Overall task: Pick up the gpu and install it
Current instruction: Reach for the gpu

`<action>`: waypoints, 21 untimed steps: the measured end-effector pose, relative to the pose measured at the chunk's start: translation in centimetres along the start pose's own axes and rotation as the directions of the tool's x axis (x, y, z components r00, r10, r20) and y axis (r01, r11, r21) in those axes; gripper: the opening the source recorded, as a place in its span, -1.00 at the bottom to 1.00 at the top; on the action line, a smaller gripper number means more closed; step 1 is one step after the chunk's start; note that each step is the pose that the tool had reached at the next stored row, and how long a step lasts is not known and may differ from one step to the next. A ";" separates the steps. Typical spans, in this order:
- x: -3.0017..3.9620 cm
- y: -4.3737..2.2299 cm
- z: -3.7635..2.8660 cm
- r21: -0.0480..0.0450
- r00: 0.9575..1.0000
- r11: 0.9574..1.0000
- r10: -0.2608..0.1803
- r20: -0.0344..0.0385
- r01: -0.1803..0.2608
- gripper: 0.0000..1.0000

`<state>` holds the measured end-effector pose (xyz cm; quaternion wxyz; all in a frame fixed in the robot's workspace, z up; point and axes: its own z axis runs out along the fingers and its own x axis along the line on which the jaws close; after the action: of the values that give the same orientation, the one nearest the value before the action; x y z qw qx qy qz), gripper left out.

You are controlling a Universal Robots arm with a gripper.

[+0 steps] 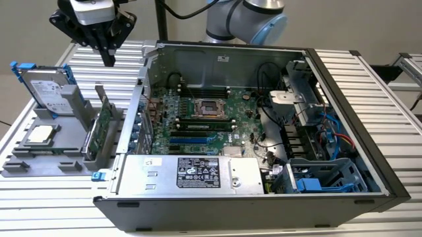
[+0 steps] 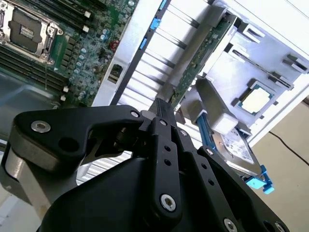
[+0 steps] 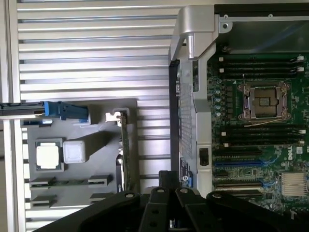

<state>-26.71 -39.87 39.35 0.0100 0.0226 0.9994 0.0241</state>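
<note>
Far from us, the end effector (image 2: 163, 110) hangs over the slatted surface (image 1: 125, 79), fingers pressed together on nothing. We see the gpu (image 1: 100, 129) standing on edge in the grey holder (image 1: 39, 165), bare slats separating it from the open computer case (image 1: 231, 205).

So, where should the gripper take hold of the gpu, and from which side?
Probably by its free top edge, coming straight down from above. The gpu stands on edge in the grey holder with its lower edge seated there, so the jaws would best close across its two flat faces.
</note>
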 end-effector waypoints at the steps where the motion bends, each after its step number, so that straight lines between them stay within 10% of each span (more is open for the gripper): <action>1: 0.11 0.00 0.00 0.000 1.000 1.000 0.000 0.000 0.000 -1.00; 21: 2.38 -0.11 -0.05 0.000 1.000 1.000 0.000 0.000 0.000 -1.00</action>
<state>-29.09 -39.87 39.35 0.0100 0.0226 0.9994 0.0241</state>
